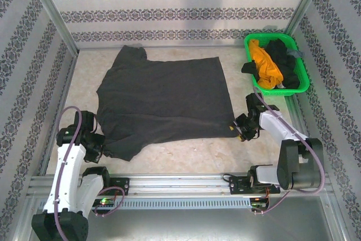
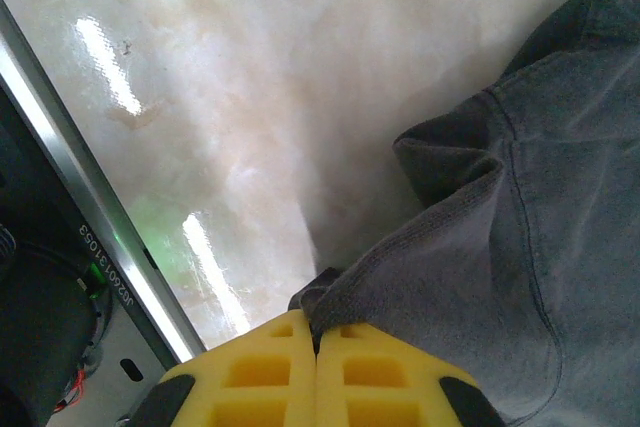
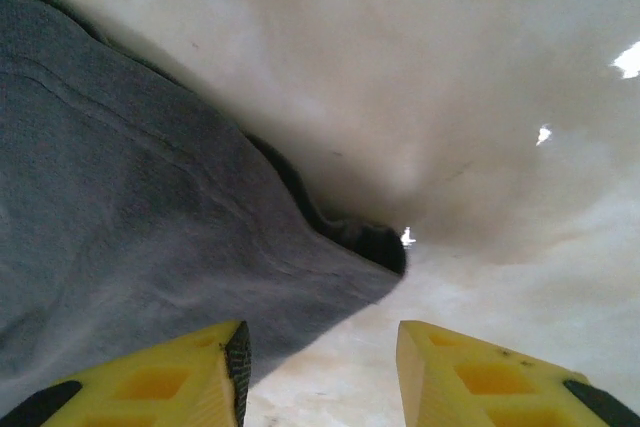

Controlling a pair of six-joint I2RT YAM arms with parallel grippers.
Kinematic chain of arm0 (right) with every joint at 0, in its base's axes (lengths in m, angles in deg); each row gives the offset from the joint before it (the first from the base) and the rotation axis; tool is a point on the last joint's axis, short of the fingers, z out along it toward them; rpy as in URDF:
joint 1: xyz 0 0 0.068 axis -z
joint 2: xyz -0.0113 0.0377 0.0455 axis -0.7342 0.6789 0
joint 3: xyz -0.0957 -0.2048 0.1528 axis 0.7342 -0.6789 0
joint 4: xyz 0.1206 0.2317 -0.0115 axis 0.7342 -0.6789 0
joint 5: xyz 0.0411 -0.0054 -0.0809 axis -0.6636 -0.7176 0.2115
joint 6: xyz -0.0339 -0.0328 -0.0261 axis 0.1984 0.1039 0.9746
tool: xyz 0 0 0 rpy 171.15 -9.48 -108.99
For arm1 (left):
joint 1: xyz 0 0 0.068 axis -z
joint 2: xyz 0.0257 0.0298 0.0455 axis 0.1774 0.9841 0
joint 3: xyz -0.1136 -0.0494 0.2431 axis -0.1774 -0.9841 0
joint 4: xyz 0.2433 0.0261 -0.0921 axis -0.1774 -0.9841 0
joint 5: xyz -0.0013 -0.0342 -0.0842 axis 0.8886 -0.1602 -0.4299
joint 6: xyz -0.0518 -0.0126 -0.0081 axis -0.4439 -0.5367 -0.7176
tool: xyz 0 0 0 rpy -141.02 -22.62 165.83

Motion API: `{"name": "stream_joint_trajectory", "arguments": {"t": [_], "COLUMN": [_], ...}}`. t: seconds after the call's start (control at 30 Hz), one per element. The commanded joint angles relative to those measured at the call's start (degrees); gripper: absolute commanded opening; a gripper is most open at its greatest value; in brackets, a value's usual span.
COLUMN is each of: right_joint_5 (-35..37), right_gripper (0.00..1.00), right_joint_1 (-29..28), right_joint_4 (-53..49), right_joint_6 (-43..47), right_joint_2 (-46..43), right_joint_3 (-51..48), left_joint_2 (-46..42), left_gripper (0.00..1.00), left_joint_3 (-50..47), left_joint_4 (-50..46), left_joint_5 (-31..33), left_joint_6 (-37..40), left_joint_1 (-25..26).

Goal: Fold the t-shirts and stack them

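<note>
T-shirt corner (image 2: 338, 295) pinched at left fingertips (image 2: 316, 339)

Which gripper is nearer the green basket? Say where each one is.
Right. The right gripper sits at the charcoal t-shirt's near right corner, just short of the green basket; the left gripper pinches its near left corner, farther away.

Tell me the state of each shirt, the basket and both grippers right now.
charcoal-grey t-shirt: spread out on the table
green mesh basket: upright, holding shirts
mustard-yellow t-shirt: crumpled in that basket
black t-shirt: crumpled in that basket
left gripper: shut on the charcoal-grey t-shirt
right gripper: open at that shirt's corner
</note>
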Motion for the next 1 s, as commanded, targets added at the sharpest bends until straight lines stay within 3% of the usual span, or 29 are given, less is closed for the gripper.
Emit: {"name": "stream_joint_trajectory", "arguments": {"t": [0.0,0.13,0.3,0.57,0.67,0.73,0.97], "right_joint_5": [-0.66,-0.01,2.88,2.17,2.3,1.76,6.15], "right_gripper": [0.41,0.38,0.39,0.37,0.23,0.01,0.0], "right_joint_1": [0.01,0.6,0.46,-0.15,-0.2,-0.24,-2.79], "right_joint_4": [2.79,0.18,-1.17,1.23,2.75,3.78,-3.63], "right_joint_6": [-4.67,-3.88,-4.06,-4.16,-4.21,-3.56,0.36], "right_joint_2": [2.96,5.09,0.72,4.95,5.64,6.36,3.43], "right_joint_3": [-0.66,-0.65,-2.0,-2.09,-2.39,-1.68,8.61], "left_joint_2": [0.31,0.39,0.17,-0.72,-0.96,-1.6,0.32], "left_gripper": [0.0,0.0,0.0,0.0,0.0,0.0,0.0], "left_joint_3": [0.22,0.31,0.8,-1.28,-1.59,-1.71,2.49], "left_joint_4": [-0.29,0.01,0.48,3.54,4.29,6.2,15.64], "left_joint_5": [0.97,0.7,0.81,0.18,0.61,0.47,-0.32], "left_joint_6": [0.0,-0.02,0.1,-0.44,-0.37,-0.12,-0.06], "left_joint_1": [0.43,0.44,0.47,0.47,0.47,0.46,0.47]}}
